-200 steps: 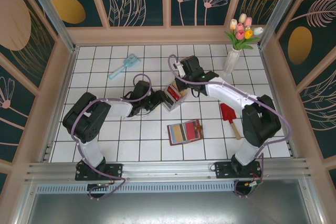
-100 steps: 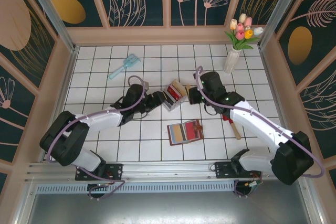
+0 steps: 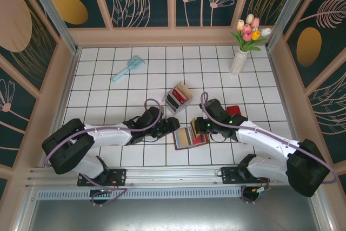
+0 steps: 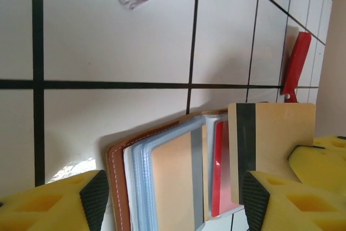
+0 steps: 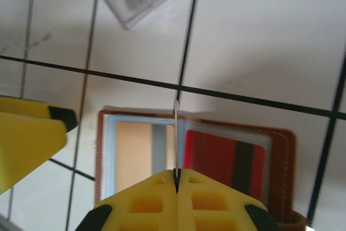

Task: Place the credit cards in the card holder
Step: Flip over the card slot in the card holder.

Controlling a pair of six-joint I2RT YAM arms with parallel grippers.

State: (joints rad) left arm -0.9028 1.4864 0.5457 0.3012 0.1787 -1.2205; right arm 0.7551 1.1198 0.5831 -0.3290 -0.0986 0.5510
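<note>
The left gripper sits left of the middle in the top view. Its fingers are spread wide with nothing between them, just beside the left edge of the card holder. The card holder lies open and flat on the white tiles, low in the middle of the frame. One red card is tucked in a slot.

Just to the right, the right gripper is pressed tight on a tan card with a black stripe. It holds the card up on its edge over the slots.

I think the step now is sliding this card in. Next, the card's bottom edge must meet a slot's thin mouth. The spread gripper may need to keep the holder from slipping.

Room is tight. The clear tray is near above and the red scoop is close on the right. Bare tiles lie to the lower left.
</note>
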